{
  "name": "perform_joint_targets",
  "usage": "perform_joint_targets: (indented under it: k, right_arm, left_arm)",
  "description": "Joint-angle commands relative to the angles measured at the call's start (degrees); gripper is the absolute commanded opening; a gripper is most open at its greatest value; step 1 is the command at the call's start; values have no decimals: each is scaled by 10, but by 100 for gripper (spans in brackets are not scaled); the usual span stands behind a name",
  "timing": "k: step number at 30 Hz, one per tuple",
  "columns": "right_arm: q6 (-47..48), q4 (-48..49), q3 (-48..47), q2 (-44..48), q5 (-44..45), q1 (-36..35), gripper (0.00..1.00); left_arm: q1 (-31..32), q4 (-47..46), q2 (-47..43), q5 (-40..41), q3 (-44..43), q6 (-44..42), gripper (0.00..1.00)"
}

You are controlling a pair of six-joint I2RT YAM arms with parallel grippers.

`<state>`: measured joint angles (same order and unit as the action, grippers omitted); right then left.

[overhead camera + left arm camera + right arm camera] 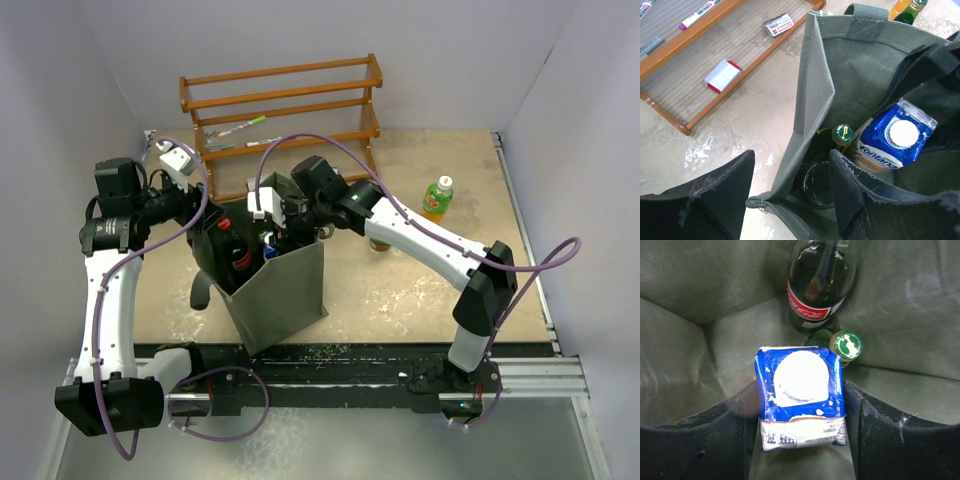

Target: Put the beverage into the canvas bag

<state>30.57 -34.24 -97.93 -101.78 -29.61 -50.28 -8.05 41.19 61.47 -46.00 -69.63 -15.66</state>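
White walls close off a beige table; the bag stands at the centre of the top view. Inside it, the carton sits upright, lower middle of the right wrist view, beside a cola bottle and a green cap. Right gripper flanks the carton, fingers close at both sides; whether they press it I cannot tell. Left gripper stands partly open, straddling the bag's corner. Best now: be sure the carton rests on the bottom, spread just enough to free it, then lift straight out, clear of cloth and bottles.
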Motion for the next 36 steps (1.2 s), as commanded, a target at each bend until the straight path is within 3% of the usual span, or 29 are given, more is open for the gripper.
perform_joint_targets:
  k: [1,17,36]
  right_arm:
    - [23,55,-30,52,37,12,67]
    - [20,74,-14,87,29,12,86]
    - [-52,105,-58,138,8,12,94]
  left_arm:
    - [3,-8,-14,-7,1,-10,64]
    - [3,-6,-18,-3,-3,-10,65]
    - [3,-4,-25,-1,-7,-7,66]
